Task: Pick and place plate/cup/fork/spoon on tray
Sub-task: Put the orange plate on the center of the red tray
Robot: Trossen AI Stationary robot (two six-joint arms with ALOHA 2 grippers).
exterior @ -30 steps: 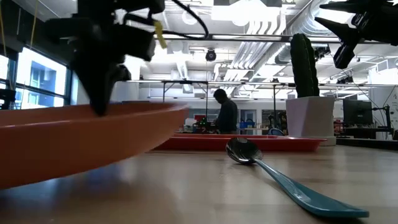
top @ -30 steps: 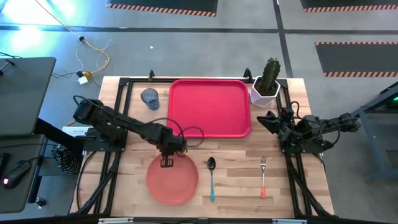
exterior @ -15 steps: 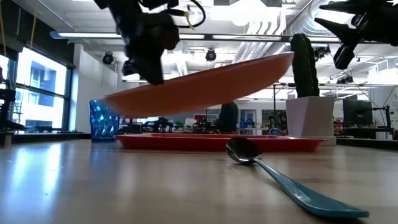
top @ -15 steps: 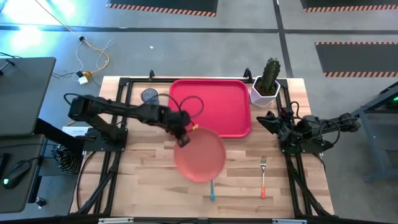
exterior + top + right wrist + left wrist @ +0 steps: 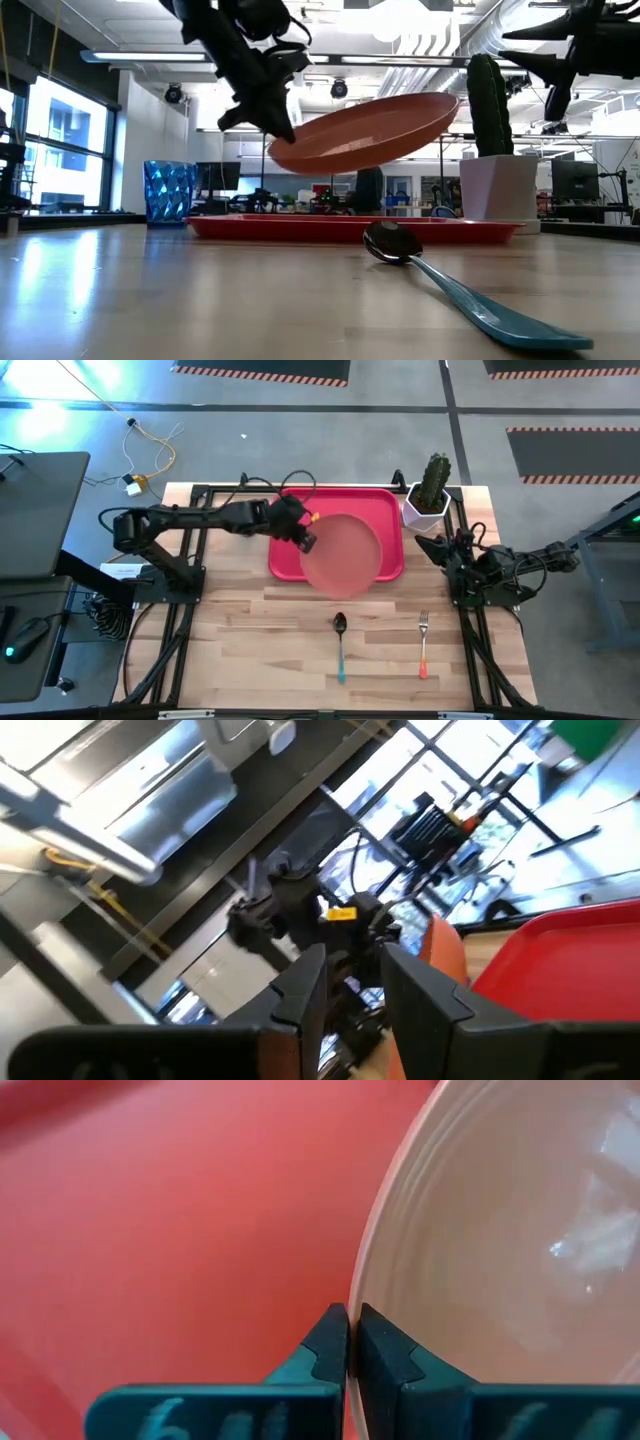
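Observation:
The salmon-pink plate (image 5: 342, 552) hangs tilted over the near right part of the red tray (image 5: 335, 502); it also shows in the low view (image 5: 372, 130). My left gripper (image 5: 305, 541) is shut on the plate's left edge. The blue cup (image 5: 167, 193) stands upright on the table left of the tray; my left arm covers it in the high view. The teal-handled spoon (image 5: 340, 643) and the orange-handled fork (image 5: 423, 644) lie flat on the table near the front. My right gripper (image 5: 425, 547) is open and empty, raised at the table's right edge. My left gripper pinches the plate's raised rim (image 5: 353, 1285) between its two fingers, at the plate's left edge, one finger on the upper face and one beneath. The fingers (image 5: 278, 122) slant down from the table's left. The plate is clear of the tray, its free right side higher.
A white hexagonal pot with a cactus (image 5: 430, 495) stands at the tray's far right corner. Black frame rails run along the table's left and right sides. A person (image 5: 368, 190) shows far off in the room behind the tray.
My left gripper has carried the plate up from over the near left of the table, then toward the far edge and the right, until it is over the tray. The plate has gone from hanging tilted low over the wood to hanging tilted higher up.

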